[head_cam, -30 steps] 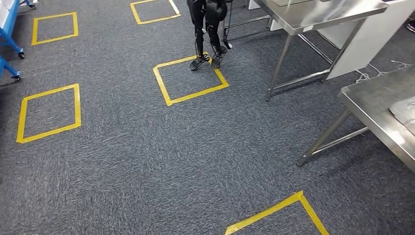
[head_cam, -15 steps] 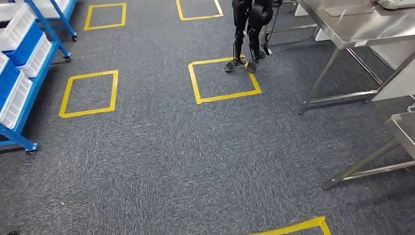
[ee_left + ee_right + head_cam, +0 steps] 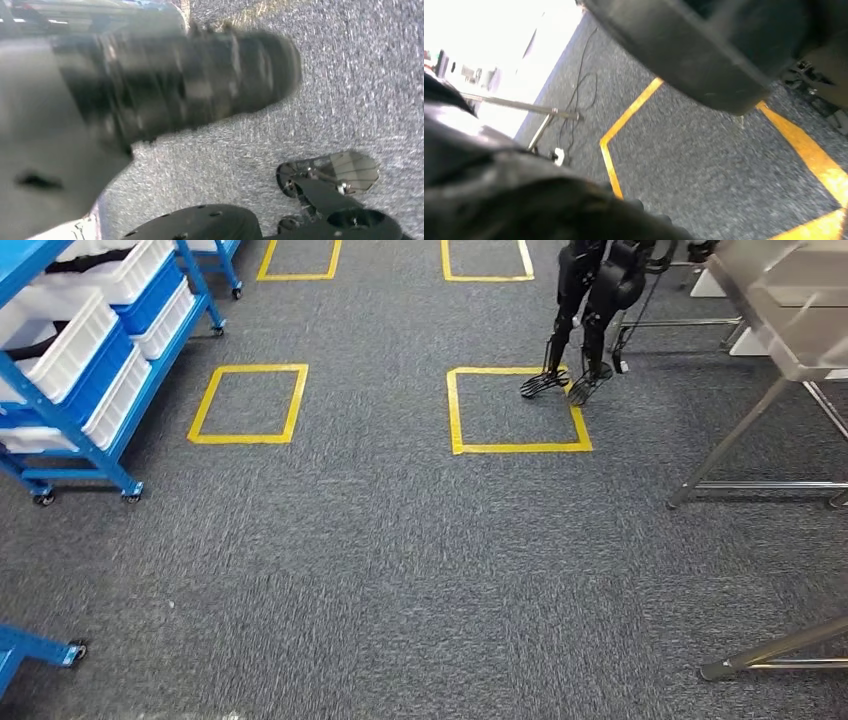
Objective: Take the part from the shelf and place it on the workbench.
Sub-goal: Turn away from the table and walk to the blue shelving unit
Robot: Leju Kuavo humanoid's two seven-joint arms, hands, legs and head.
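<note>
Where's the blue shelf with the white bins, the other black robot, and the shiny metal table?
Blue shelf with white bins point(image 3: 88, 418), head view, front frame bar.
Black robot point(image 3: 592, 302), head view, legs.
Shiny metal table point(image 3: 775, 345), head view, tabletop edge.

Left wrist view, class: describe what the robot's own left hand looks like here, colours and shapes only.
The left hand is motion-blurred: a pale grey smooth cover beside dark, nearly black, ribbed, rounded fingers. No cables or markings can be made out. In the right wrist view, the right hand is a dark, blurred mass.

Blue wheeled shelf point(image 3: 75, 415) stands at the left with tilted white bins point(image 3: 60, 335); steel workbench point(image 3: 790, 330) stands right
</note>
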